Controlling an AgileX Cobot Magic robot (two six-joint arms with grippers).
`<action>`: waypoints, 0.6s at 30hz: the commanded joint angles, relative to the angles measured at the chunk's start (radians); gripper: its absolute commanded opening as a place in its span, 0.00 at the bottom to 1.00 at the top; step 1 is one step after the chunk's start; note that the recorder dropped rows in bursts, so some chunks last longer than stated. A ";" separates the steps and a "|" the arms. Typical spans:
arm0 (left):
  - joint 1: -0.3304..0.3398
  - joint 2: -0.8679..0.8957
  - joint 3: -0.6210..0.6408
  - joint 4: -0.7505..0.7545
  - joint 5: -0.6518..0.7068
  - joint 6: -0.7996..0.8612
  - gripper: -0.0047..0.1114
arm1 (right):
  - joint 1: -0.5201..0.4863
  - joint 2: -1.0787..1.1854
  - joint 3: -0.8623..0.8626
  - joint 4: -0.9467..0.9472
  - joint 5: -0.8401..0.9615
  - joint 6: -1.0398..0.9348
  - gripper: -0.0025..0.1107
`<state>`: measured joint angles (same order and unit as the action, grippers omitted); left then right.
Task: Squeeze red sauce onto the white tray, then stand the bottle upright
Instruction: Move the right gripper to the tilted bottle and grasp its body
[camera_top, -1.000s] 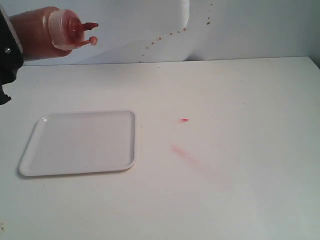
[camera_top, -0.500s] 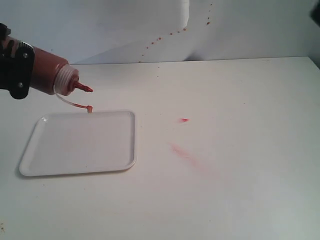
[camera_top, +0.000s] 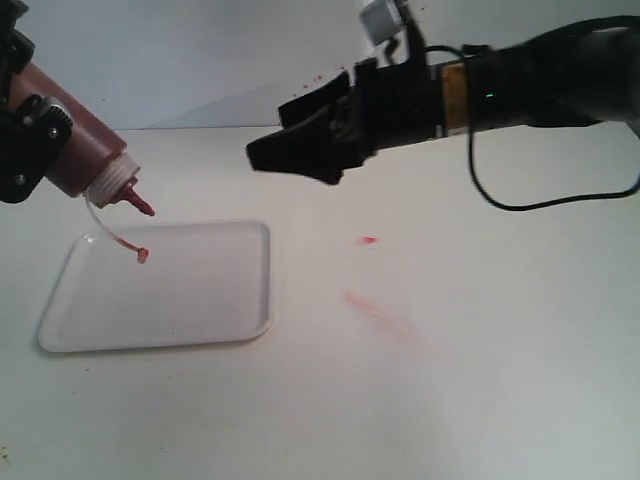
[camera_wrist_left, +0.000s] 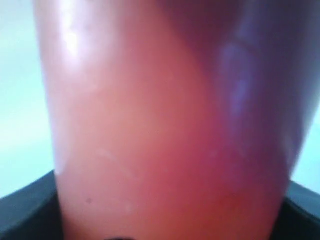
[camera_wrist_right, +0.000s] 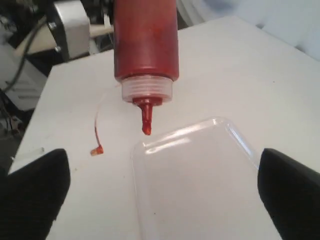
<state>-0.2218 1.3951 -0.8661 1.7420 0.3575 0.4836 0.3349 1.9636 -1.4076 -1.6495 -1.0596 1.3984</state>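
Note:
The bottle (camera_top: 85, 150) hangs tilted, held by my left gripper (camera_top: 28, 130), which is shut on its body; it fills the left wrist view (camera_wrist_left: 165, 125). Its red nozzle (camera_top: 138, 205) points down over the far left corner of the white tray (camera_top: 170, 300). The tethered tip cap (camera_top: 141, 255) dangles just above the tray. Red sauce fills the bottle (camera_wrist_right: 145, 40) and coats the nozzle tip (camera_wrist_right: 146, 127); the tray (camera_wrist_right: 200, 185) looks plain white. My right gripper (camera_top: 290, 135) hovers open above the table's middle, facing the bottle, and nothing is between its fingers (camera_wrist_right: 162, 195).
A small red blob (camera_top: 368, 240) and a faint pink smear (camera_top: 375, 312) mark the white table right of the tray. Red specks dot the back wall (camera_top: 320, 75). The right arm's black cable (camera_top: 500, 195) loops over the table's far right.
The bottle has come down and tipped further, nozzle now over the tray corner. The right arm has entered from the right, with its jaws open.

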 joint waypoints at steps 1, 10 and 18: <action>0.001 -0.006 -0.016 0.002 0.007 0.078 0.04 | 0.089 0.051 -0.101 -0.042 0.111 0.027 0.83; 0.001 -0.006 -0.016 0.002 -0.016 0.164 0.04 | 0.165 0.101 -0.221 0.026 0.276 0.015 0.77; 0.001 -0.006 -0.016 0.002 -0.044 0.204 0.04 | 0.217 0.209 -0.337 0.038 0.248 0.074 0.77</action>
<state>-0.2218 1.3951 -0.8661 1.7420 0.3137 0.6897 0.5319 2.1436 -1.7035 -1.6273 -0.8014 1.4471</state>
